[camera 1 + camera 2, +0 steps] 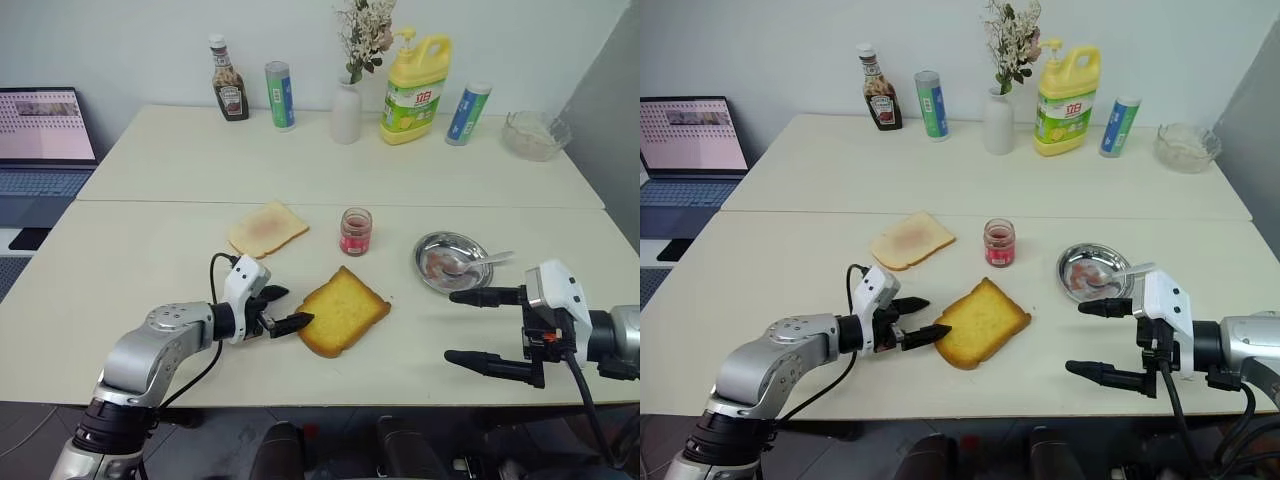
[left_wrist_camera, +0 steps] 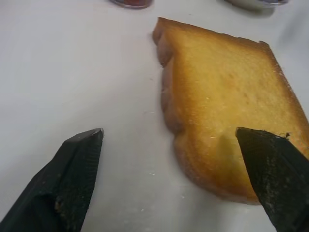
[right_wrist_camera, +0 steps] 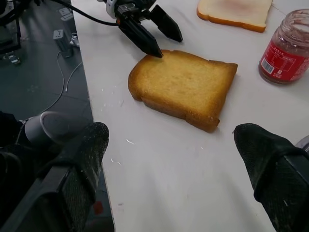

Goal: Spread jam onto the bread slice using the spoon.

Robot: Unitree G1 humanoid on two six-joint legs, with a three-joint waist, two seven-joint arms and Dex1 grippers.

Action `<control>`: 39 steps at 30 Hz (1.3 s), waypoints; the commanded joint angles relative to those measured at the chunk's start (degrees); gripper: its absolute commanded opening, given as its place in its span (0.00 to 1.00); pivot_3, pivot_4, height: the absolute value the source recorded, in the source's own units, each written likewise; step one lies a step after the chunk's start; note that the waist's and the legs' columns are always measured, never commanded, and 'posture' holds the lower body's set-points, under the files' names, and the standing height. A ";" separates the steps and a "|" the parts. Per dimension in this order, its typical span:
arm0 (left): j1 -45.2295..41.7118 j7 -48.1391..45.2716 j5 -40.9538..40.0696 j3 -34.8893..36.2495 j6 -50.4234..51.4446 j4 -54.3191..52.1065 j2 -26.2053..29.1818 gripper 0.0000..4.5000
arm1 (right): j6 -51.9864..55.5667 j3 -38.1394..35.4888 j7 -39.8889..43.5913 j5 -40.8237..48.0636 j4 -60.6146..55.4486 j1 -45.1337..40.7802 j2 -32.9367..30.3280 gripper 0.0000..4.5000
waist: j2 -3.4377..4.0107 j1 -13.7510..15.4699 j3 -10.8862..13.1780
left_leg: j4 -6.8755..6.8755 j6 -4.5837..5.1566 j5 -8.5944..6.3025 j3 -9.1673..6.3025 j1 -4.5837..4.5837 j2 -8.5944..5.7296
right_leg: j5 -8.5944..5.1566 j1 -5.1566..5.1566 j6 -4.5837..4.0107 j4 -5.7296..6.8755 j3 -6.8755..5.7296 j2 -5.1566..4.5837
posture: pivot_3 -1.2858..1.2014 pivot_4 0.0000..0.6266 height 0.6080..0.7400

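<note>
The bread slice (image 1: 343, 311), thick and golden with browned crust, lies flat on the table's near middle. My left gripper (image 1: 293, 307) is open at its left corner, with one fingertip (image 3: 155, 50) over the crust and the other on the table side. Nothing is held in it. The jam (image 1: 355, 231) is in a small glass jar just behind the bread. The spoon (image 1: 480, 262) rests in a round metal dish (image 1: 432, 248) to the right. My right gripper (image 1: 452, 326) is open and empty, in front of the dish and right of the bread.
A paler slice (image 1: 267, 228) lies behind the left gripper. Along the far edge stand a ketchup bottle (image 1: 229, 80), two tubes (image 1: 280, 95), a vase (image 1: 346, 110), a yellow detergent bottle (image 1: 414, 88) and a glass bowl (image 1: 535, 135). A laptop (image 1: 40, 140) sits at the left.
</note>
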 commanded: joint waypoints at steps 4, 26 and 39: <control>1.91 1.52 -0.78 5.26 -0.50 -4.59 2.09 1.00 | -2.41 -0.12 1.36 -1.87 0.92 -1.67 -0.43 1.00 | 0.00 0.02 0.00 | 0.00 0.00 0.00 0.02 0.00 0.00 | 0.00 0.00 0.00 0.00 0.01 0.00 | 0.52 0.24 1.00; -23.52 -19.15 -5.12 0.06 -11.22 -9.98 11.15 1.00 | -6.68 -13.71 -26.96 -4.77 0.21 7.36 25.75 1.00 | -0.10 0.06 0.01 | -0.01 0.00 0.00 0.03 -0.03 0.01 | 0.00 -0.02 -0.01 0.01 0.01 0.05 | 0.52 0.24 1.00; -29.78 -22.37 -2.22 -7.57 -13.36 -7.97 7.20 1.00 | -3.43 -20.32 -41.78 3.85 6.93 5.86 33.64 1.00 | 0.01 -0.22 -0.03 | -0.02 0.00 0.00 0.05 0.00 0.02 | 0.00 -0.02 -0.01 0.04 0.08 0.10 | 0.52 0.24 1.00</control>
